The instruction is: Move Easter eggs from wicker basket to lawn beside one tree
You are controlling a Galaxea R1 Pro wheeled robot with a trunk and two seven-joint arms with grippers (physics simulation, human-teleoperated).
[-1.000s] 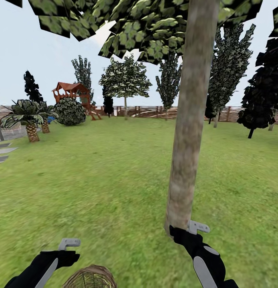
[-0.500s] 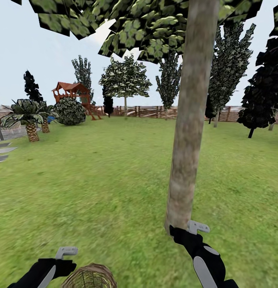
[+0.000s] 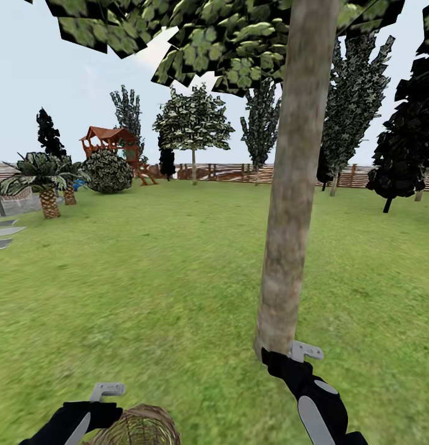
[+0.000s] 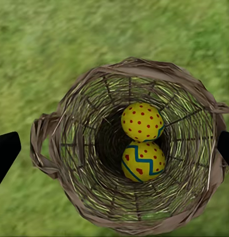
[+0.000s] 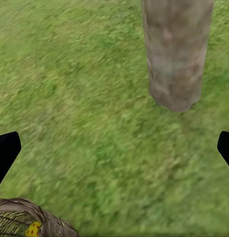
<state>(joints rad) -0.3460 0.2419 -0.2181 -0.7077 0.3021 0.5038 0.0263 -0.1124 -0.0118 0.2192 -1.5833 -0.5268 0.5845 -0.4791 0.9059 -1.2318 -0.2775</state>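
Between our left gripper's (image 4: 114, 148) jaws, spread wide and empty, we look straight down into the wicker basket (image 4: 45, 148) on the lawn (image 3: 146, 278): two Easter eggs (image 4: 142, 121) lie touching at its bottom. Our right gripper (image 5: 114, 148) also hangs open over bare grass, just beside the tree (image 3: 288, 247). Basket and trunk sit near each other. The third egg we cannot see, so we judge two eggs at least remain to lift out.
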